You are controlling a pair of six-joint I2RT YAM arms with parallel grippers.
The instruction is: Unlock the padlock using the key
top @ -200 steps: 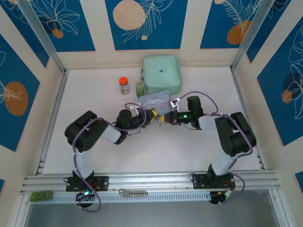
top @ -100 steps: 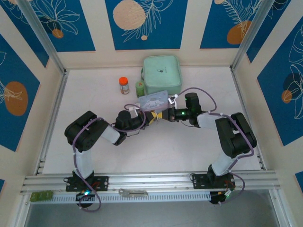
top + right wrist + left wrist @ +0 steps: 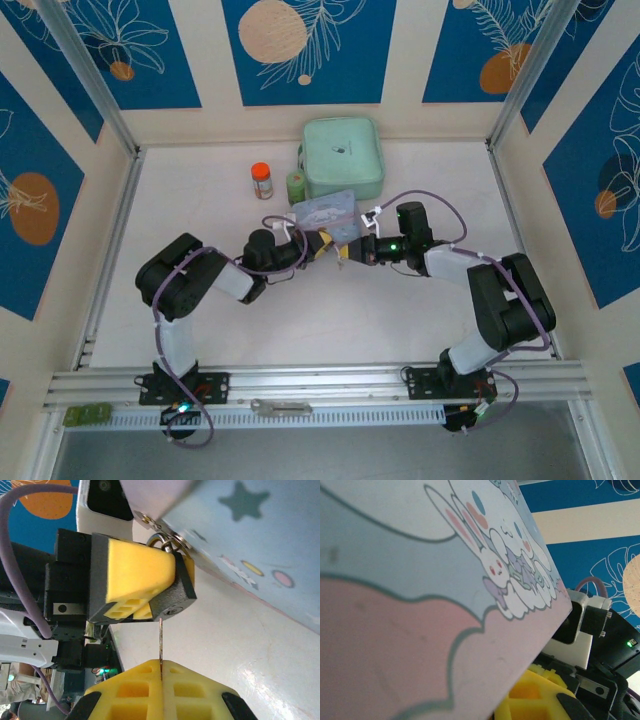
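Right end effector pinches key; tip just below padlock

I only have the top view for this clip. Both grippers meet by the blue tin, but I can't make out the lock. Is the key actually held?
Observer: Yes. In the right wrist view, the right gripper pinches the key between yellow pads, with the blade pointing at the padlock.
Operator: Is it inserted?
Observer: Its tip meets the padlock's underside. I cannot tell how deep it goes.
Operator: What steadies the padlock?
Observer: The left gripper does, with a yellow pad pressed against the padlock's body.
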